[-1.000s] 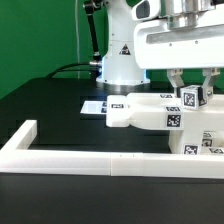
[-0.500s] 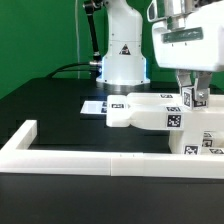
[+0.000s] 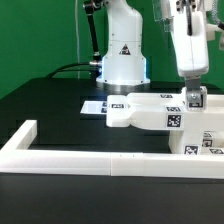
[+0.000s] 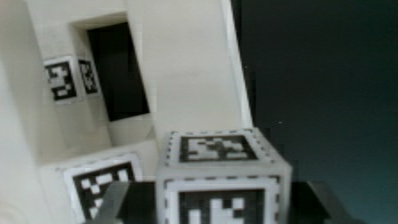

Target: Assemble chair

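**Gripper closed on tagged post at the chair slab**

Exterior view: The chair parts, matte-white blocky plastic pieces bearing square black-and-white tags, lie on the black table (image 3: 45, 105) toward the exterior view's right. A thick flat white slab (image 3: 145, 111) lies there with its rounded end pointing to the exterior view's left; tags show on its front face. A small white tagged post (image 3: 194, 98) stands upright on top of the slab near its right end. The gripper (image 3: 194, 99) comes down from above on the glossy white robot arm (image 3: 187, 40) and sits directly around this post, one dark finger (image 3: 185, 96) showing against the post's side. The fingers are drawn in against the post, pinching it. More white tagged pieces (image 3: 208, 142) lie lower at the exterior view's right, just behind the long low white border wall (image 3: 95, 157). The thin flat marker board (image 3: 95, 105) lies on the table just beyond the slab's rounded end.

Wrist view: The post (image 4: 221, 185) fills the near field, with one tag on its top face and one on the face toward the camera. Dark fingers (image 4: 329, 205) flank it on both sides, touching it. Beside the post a white bracket-like piece (image 4: 151, 80) with a dark rectangular opening carries further tags. Whether the post's foot is seated in the slab cannot be told.
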Tool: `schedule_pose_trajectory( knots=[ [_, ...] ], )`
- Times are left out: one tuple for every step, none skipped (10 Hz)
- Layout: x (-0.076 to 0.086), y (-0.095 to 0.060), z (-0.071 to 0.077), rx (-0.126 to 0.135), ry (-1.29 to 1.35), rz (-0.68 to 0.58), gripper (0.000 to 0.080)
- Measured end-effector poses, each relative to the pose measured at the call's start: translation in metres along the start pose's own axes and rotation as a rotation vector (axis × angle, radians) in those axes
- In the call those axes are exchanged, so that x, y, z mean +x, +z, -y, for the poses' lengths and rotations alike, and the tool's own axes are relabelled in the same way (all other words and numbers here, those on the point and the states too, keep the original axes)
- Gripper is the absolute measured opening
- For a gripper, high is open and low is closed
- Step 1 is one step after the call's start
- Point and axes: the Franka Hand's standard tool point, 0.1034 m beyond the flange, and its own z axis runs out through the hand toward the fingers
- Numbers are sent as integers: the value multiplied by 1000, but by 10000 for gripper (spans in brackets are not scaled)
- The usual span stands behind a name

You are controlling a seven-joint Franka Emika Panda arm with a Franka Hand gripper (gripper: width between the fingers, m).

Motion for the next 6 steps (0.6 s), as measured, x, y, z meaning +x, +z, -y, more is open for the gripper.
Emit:
schedule_pose_trajectory(
  knots=[
    [1,0,0,-3,37,7,288],
    [4,0,0,-7,25,8,288],
    [4,0,0,-10,10,10,288],
    [4,0,0,-10,-17,10,288],
    [3,0,-1,-10,-57,10,386],
    [3,0,-1,-10,-114,12,386]
  ],
)
